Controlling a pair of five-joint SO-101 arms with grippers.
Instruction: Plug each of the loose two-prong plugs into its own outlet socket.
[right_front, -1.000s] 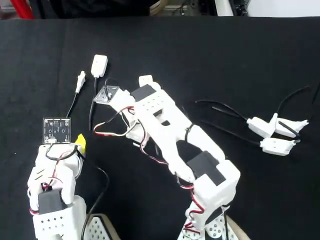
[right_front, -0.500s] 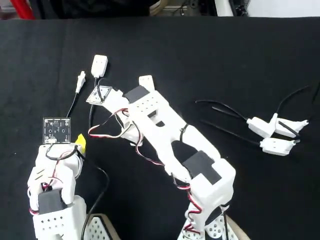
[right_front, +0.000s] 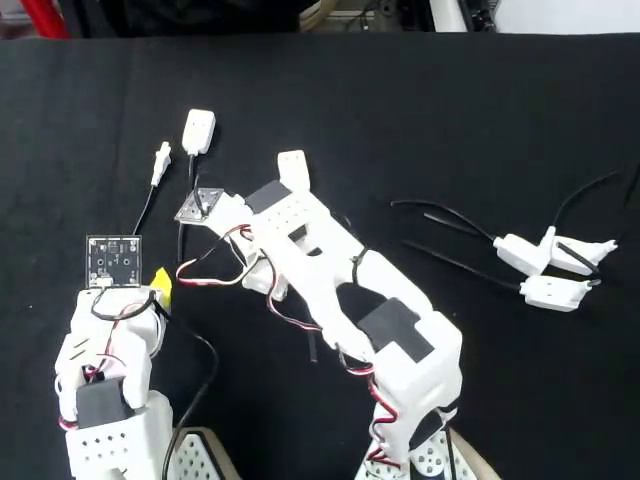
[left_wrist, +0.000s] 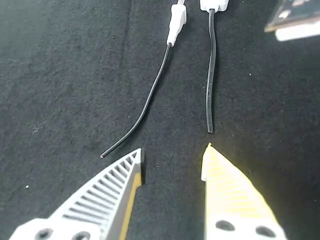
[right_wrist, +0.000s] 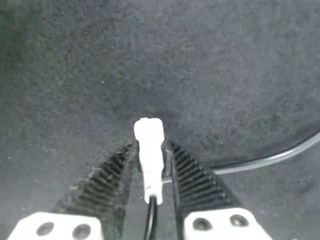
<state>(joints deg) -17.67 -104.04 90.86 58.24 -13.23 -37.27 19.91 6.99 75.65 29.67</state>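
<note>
Two arms are standing over the bench (right_front: 500, 120): right end effector (right_wrist: 150, 146) is gripping a white plug (right_wrist: 150, 162); left end effector (left_wrist: 173, 148) is hovering released, two cords (left_wrist: 210, 80) just ahead.

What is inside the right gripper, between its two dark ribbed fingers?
The right gripper is shut on a small white plastic connector with a thin black cable at its rear. The fingers cover its sides; no prongs show.

White perforated arms (right_front: 300, 240) carry black servo blocks (right_front: 395, 328), looped red-and-black wires (right_front: 215, 272) and ribbed fingers (left_wrist: 112, 187), one yellow.
</note>
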